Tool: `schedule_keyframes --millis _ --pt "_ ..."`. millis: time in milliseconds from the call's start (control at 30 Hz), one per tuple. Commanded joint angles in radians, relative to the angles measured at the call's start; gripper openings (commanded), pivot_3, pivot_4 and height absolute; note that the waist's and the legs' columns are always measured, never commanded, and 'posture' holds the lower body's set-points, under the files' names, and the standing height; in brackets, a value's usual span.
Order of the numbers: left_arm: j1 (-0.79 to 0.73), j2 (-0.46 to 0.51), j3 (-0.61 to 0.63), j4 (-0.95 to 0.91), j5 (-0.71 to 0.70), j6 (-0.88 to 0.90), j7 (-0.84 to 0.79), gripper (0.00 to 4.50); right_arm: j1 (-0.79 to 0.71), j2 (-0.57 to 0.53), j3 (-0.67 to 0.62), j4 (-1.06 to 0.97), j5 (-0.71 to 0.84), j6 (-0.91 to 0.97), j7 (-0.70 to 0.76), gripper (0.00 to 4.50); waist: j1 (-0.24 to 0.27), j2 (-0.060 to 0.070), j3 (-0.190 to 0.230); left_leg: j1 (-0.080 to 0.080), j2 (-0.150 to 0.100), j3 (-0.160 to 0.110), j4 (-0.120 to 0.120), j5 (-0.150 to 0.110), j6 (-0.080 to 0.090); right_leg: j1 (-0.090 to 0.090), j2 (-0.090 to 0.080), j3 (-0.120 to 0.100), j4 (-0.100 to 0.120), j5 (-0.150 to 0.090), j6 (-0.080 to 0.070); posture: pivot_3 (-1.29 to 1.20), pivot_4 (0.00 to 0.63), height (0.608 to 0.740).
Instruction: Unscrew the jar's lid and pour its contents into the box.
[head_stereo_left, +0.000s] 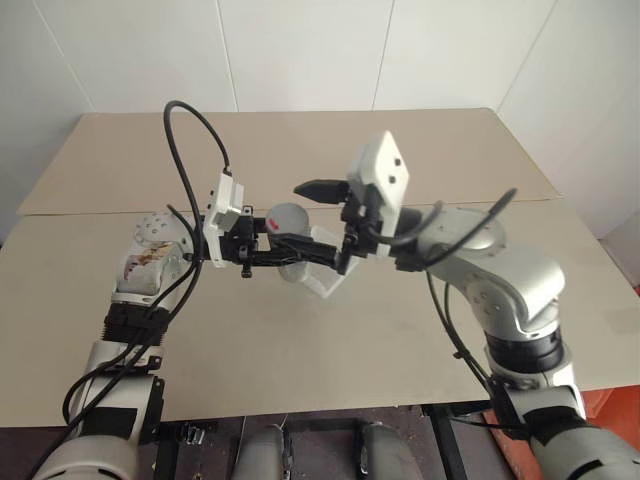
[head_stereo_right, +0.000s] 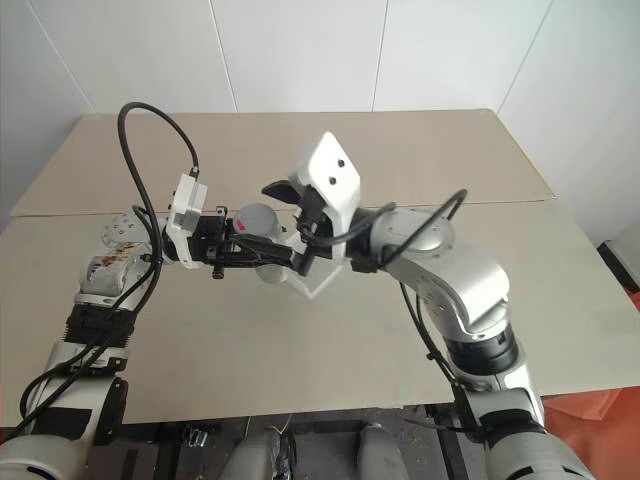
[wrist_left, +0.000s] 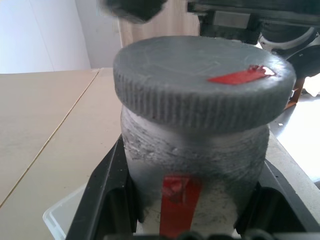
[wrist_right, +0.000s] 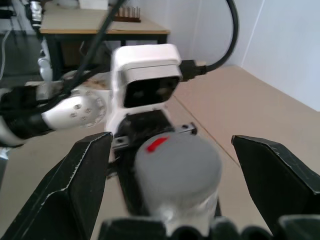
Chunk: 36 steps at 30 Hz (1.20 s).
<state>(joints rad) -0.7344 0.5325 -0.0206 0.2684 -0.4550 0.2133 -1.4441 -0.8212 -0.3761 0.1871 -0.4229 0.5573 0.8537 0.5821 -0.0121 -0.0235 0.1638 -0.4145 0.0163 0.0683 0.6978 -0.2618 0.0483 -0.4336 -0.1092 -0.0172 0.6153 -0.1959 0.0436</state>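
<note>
The lid (wrist_left: 202, 82) caps the jar (wrist_left: 192, 165), whose contents stay hidden.

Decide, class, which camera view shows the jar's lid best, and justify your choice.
The left wrist view: the lid looms close, showing its ribbed edge and a red mark on top, above the jar clamped in the left gripper. The right wrist view shows it between the open right gripper's fingers. Both eye views show it small.

Matt grey lid (wrist_left: 200, 82), ribbed rim.
</note>
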Motion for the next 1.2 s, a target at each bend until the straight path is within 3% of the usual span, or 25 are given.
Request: schedule_keyframes --millis 33,267,500,667,800,967,1200 --pt "-0.015 0.004 0.01 -0.027 -0.009 -0.017 -0.004 1.94 -0.031 0.016 0.01 0.021 -0.026 0.001 -0.017 4.44 0.003 0.0 0.0 0.0 0.0 0.0 0.0 0.0 0.0 0.0 0.0 0.0 0.0 0.0 0.0 0.0 0.15 0.74" --pt "-0.003 0.013 0.016 -0.044 -0.013 -0.013 0.0 1.94 -0.033 0.033 0.008 0.055 -0.022 0.003 -0.002 4.44 -0.001 0.0 0.0 0.0 0.0 0.0 0.0 0.0 0.0 0.0 0.0 0.0 0.0 0.0 0.0 0.0 0.15 0.74" --pt "0.003 0.015 0.017 -0.047 -0.013 -0.015 0.004 1.94 -0.032 0.043 -0.053 0.044 0.038 0.017 0.015 2.76 -0.001 0.0 0.0 -0.001 0.0 0.0 0.0 0.0 0.0 -0.001 0.0 0.0 0.0 0.0 0.0 0.0 0.15 0.74" --pt "0.005 0.012 0.01 -0.041 -0.007 -0.024 0.004 1.94 -0.065 0.067 -0.209 0.058 0.169 0.076 -0.045 2.76 0.0 0.0 0.0 -0.001 0.0 0.0 0.0 0.0 0.0 -0.001 0.0 0.0 0.0 0.0 0.0 0.0 0.15 0.74" --pt "0.006 0.009 0.008 -0.037 -0.005 -0.028 0.008 1.94 -0.032 0.009 -0.271 0.045 0.149 0.064 -0.077 2.76 0.002 0.0 0.0 -0.001 0.0 0.0 0.0 0.0 0.0 0.0 0.0 0.0 0.0 0.0 0.0 0.0 0.15 0.74" --pt "0.013 0.014 0.029 -0.03 -0.001 -0.041 0.041 1.94 0.186 -0.147 -0.205 0.043 -0.06 -0.026 -0.112 2.76 0.005 0.0 0.0 -0.001 0.0 0.001 0.0 0.0 0.0 0.0 0.0 0.0 -0.001 0.0 0.0 0.0 0.15 0.74" --pt "0.024 0.03 0.059 -0.018 0.014 -0.066 0.106 1.94 0.454 -0.117 -0.197 0.078 -0.141 -0.103 -0.141 2.76 -0.006 0.0 0.0 0.0 0.0 0.001 0.0 0.0 0.0 -0.002 0.0 0.002 -0.001 0.0 0.0 0.0 0.15 0.74"
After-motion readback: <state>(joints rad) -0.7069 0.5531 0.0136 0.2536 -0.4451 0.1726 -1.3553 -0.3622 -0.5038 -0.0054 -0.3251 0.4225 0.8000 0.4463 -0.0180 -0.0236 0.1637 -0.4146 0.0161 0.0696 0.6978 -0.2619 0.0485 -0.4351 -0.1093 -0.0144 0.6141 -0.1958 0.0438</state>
